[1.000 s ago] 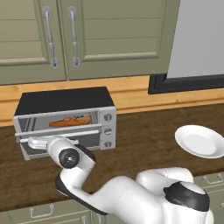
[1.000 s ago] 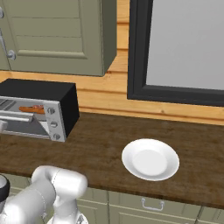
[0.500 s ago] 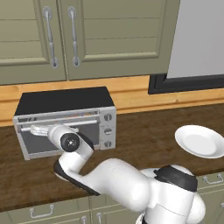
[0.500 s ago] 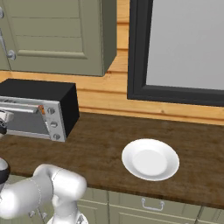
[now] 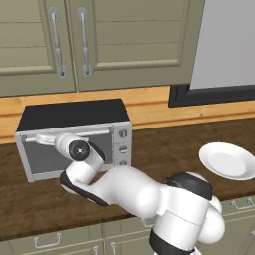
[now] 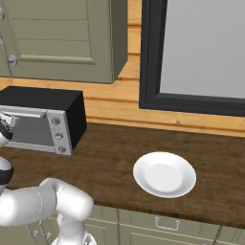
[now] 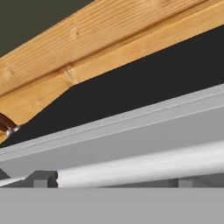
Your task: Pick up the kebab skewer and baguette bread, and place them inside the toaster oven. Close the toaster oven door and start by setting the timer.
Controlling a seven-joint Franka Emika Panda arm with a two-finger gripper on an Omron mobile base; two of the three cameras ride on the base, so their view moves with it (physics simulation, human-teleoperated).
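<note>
With its fingers spread and holding nothing, the gripper (image 5: 46,140) sits at the bar handle (image 7: 144,168) of the shut toaster oven door (image 5: 64,153) on the counter's left, where a sideways pull could snag it and reopen it.

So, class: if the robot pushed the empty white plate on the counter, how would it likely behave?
The white plate looks rigid and shallow, so it would probably slide flat, not tip or roll. Its glossy finish suggests a slippery, breakable dish. In the left base view it lies near the counter's front edge, so it might fall.
</note>
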